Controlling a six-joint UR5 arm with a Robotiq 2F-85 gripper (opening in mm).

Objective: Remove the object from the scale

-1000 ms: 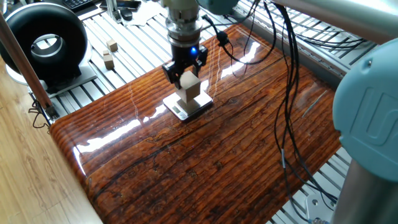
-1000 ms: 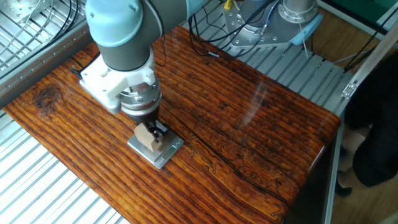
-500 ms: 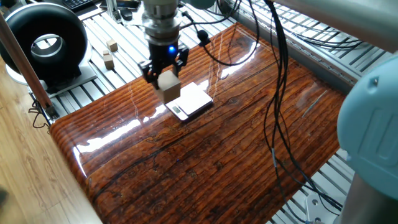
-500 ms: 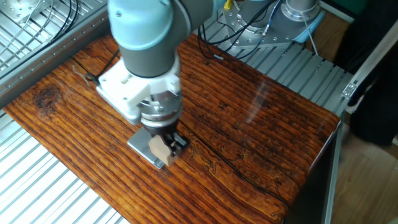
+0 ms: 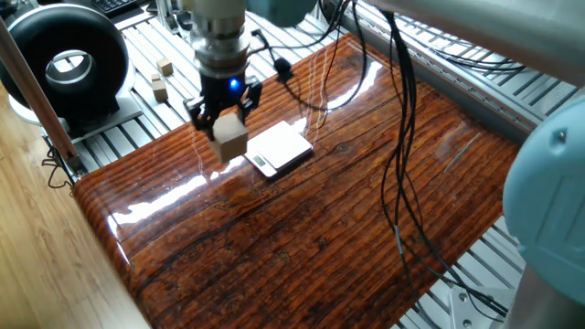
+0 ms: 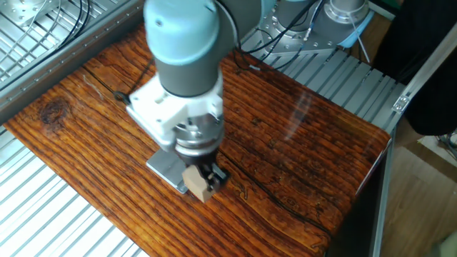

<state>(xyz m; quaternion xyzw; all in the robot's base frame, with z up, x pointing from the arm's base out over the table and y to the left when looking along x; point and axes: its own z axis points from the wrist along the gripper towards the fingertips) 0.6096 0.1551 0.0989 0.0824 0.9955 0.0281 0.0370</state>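
Observation:
The pale beige wooden block [image 5: 228, 139] is held between my gripper's [image 5: 224, 128] fingers, above the wooden table to the left of the scale [image 5: 280, 149]. The scale is a thin silver-white square plate with a dark display strip on its near edge, and nothing sits on it. In the other fixed view the block [image 6: 198, 183] hangs in the gripper [image 6: 203, 178] just past the scale's [image 6: 164, 168] corner; the arm hides most of the plate there.
Two small wooden cubes [image 5: 162, 78] lie on the metal slats at the back left, beside a black round device [image 5: 64, 64]. Black cables [image 5: 402, 164] hang over the table's right half. The wooden tabletop [image 5: 320, 228] ends in slatted metal framing.
The gripper lifted the block off the scale and carried it sideways, away from the plate. The scale stayed in place and is now bare.

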